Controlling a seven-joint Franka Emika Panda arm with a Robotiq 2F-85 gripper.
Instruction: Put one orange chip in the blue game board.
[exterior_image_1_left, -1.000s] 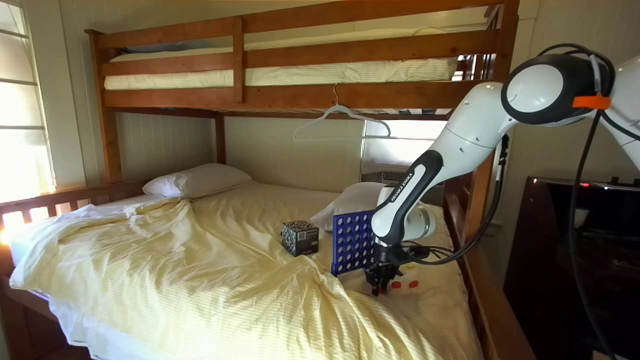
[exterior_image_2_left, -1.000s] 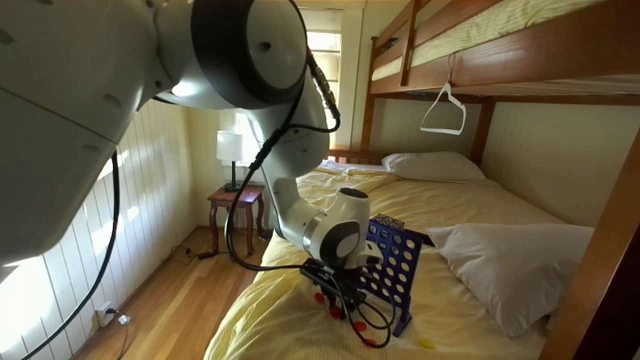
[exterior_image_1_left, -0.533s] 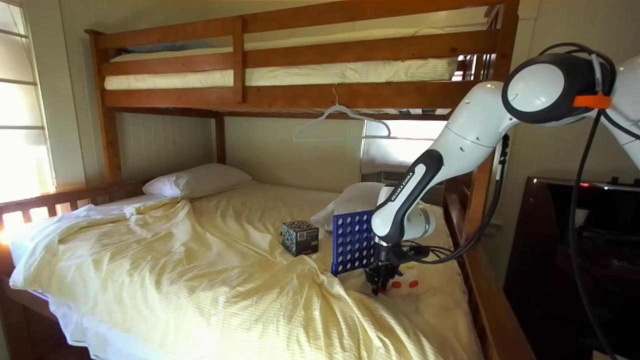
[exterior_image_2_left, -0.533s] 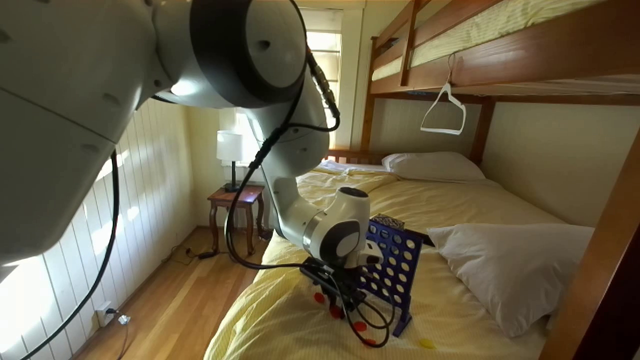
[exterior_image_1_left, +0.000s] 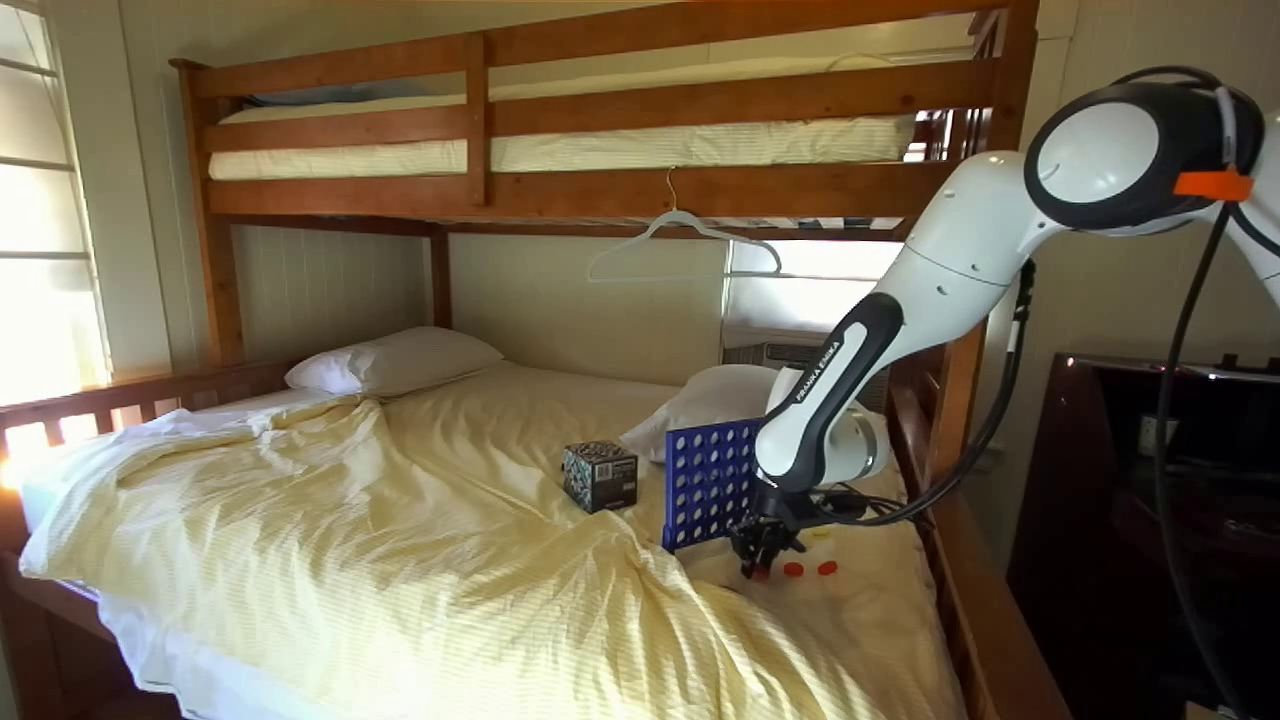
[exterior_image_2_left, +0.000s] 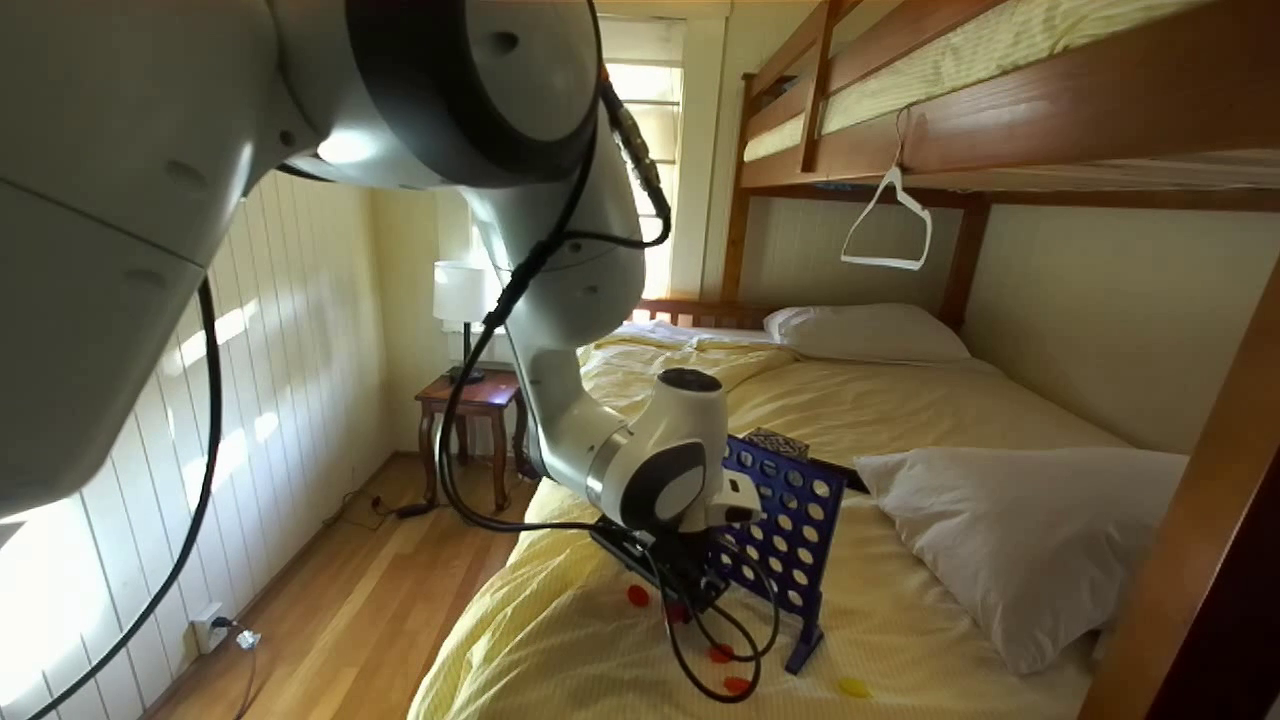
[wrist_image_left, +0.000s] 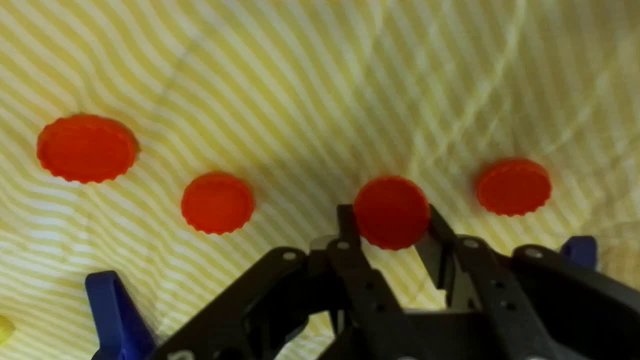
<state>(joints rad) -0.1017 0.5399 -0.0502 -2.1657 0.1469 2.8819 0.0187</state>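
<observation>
My gripper (wrist_image_left: 391, 215) is shut on an orange chip (wrist_image_left: 391, 200). The chip is pinched by its edges between the fingertips, flat face to the wrist camera. In an exterior view the gripper (exterior_image_1_left: 753, 570) holds it just above the bed. The blue game board (exterior_image_1_left: 705, 485) stands upright on the bed right beside the gripper, partly hidden by the arm. It also shows in an exterior view (exterior_image_2_left: 800, 520), and both feet show in the wrist view. Other orange chips lie on the sheet: two (wrist_image_left: 218, 202) (wrist_image_left: 86, 148) left of the gripper, one (wrist_image_left: 514, 187) right.
A dark patterned cube (exterior_image_1_left: 600, 476) stands on the bed beyond the board. A yellow chip (exterior_image_2_left: 853, 687) lies near the board's foot. A white pillow (exterior_image_2_left: 1030, 530) lies beside the board. The rumpled yellow blanket (exterior_image_1_left: 450, 560) covers the bed. A hanger (exterior_image_1_left: 680, 245) hangs from the upper bunk.
The gripper has risen slightly off the sheet with the orange chip in it. The arm has shifted a little up and back. The board and the other chips have not moved.
</observation>
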